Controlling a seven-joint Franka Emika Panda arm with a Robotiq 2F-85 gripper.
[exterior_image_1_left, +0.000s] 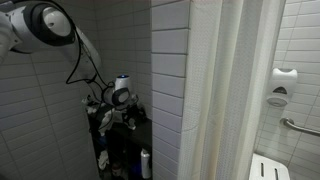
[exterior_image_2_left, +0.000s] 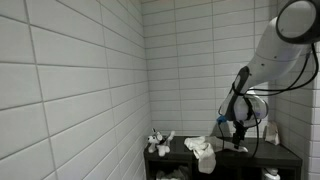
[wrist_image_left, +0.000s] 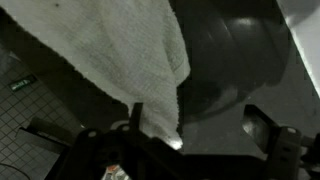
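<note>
in an exterior view the gripper (exterior_image_1_left: 124, 110) hangs spread just above the towel (exterior_image_1_left: 103, 118), which lies crumpled on the dark table (exterior_image_1_left: 140, 135). a pale bottle (exterior_image_1_left: 146, 163) shows lower than the towel. well away from the towel hang a curtain (exterior_image_1_left: 215, 90) and, past it, a rail (exterior_image_1_left: 300, 127) on white tile.

in an exterior view the gripper (exterior_image_2_left: 239, 138) stands just beside the towel (exterior_image_2_left: 200, 152), open and holding nothing. a small figure (exterior_image_2_left: 158, 143) sits on the far side of the towel. a wide sweep could, i judge, drag the cloth into the figure and knock it off the table (exterior_image_2_left: 285, 157). a tiled wall (exterior_image_2_left: 70, 80) closes in behind the towel, so the corner is tight for the arm.

in the wrist view the towel (wrist_image_left: 140, 60) fills the upper left and one corner droops between the fingers (wrist_image_left: 270, 130), unpinched. closing on so thin a corner risks a slip. pushing lower risks scraping the glossy table (wrist_image_left: 235, 60) under the towel.
</note>
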